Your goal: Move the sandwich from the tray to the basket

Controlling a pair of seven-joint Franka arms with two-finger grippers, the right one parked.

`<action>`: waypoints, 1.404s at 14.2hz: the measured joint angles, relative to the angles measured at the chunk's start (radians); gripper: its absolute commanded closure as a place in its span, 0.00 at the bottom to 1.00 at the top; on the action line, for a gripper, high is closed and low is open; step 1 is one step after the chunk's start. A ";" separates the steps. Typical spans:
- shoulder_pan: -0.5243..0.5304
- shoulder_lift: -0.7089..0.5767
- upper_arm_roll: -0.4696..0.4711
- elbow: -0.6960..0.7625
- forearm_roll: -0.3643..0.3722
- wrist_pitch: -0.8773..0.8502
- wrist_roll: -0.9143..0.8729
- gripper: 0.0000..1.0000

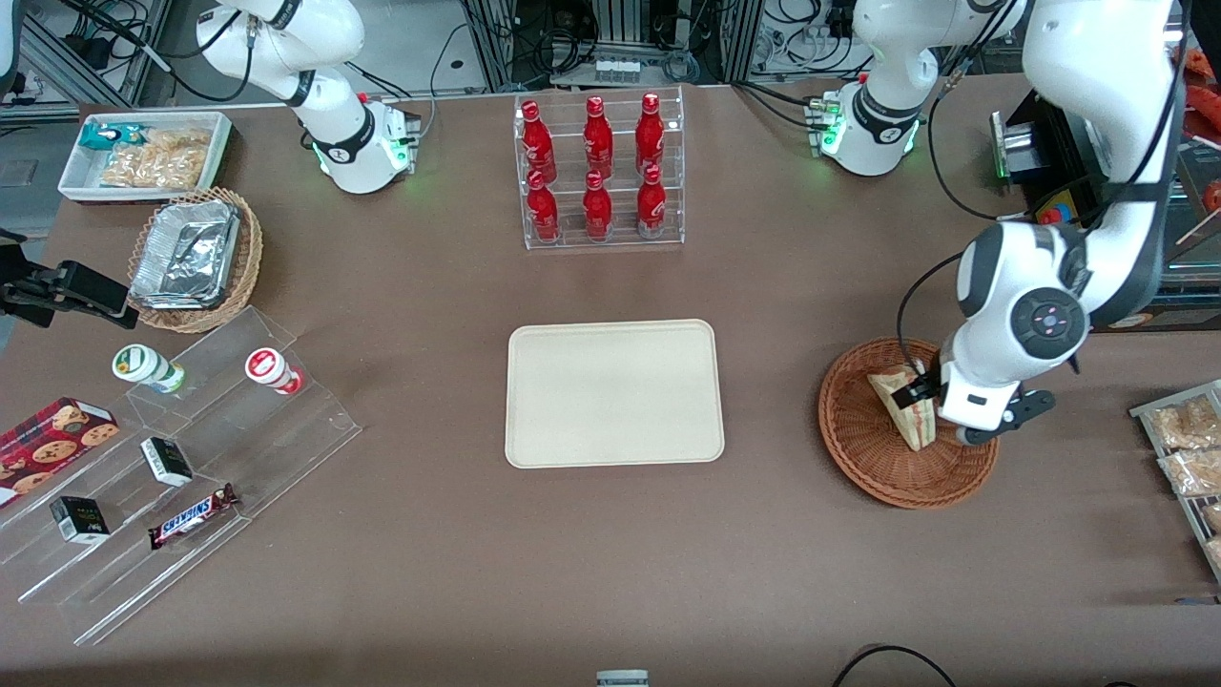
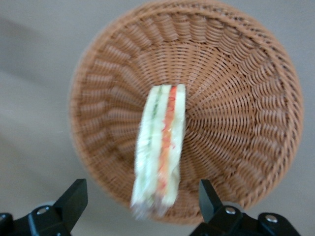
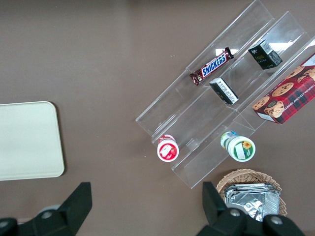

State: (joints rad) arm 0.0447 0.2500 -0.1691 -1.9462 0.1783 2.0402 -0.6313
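- Sandwich [image 2: 161, 147], one: inside the basket [image 1: 882, 482], lengthwise toward the rim and close to it at one end; whether that end touched the rim I could not tell.
- Handling, as judged: light, soft, easily squashed; clear wrap probably a little slippery. Best hold, if wanted again: across the two long sides at mid-length, with a gentle squeeze.
- Left gripper [image 2: 144, 189], one: above the basket, fingers spread wide, nothing gripped, a gap showing on either side of the sandwich.
- Tray [image 1: 615, 393], cream, flat on the table [image 1: 610, 572], between the basket and the parked arm's end.
- Basket, round, wicker: toward the working arm's end of the table, beside the tray and apart from it. Its raised rim was the edge to mind, since a sideways move might have caught it and tipped the lot.
- Room: red bottles [image 1: 598, 138] stood well apart, nearer the table's farther edge; packets [image 1: 1183, 426] in a rack [image 1: 1175, 395] lay toward the working arm's end.
- Status, as judged: placing looked done. Next move called for: straight up, fingers kept wide, clear of wrap and rim, then away.
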 measured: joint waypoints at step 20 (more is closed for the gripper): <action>-0.002 -0.242 -0.003 0.407 -0.103 -0.711 0.358 0.00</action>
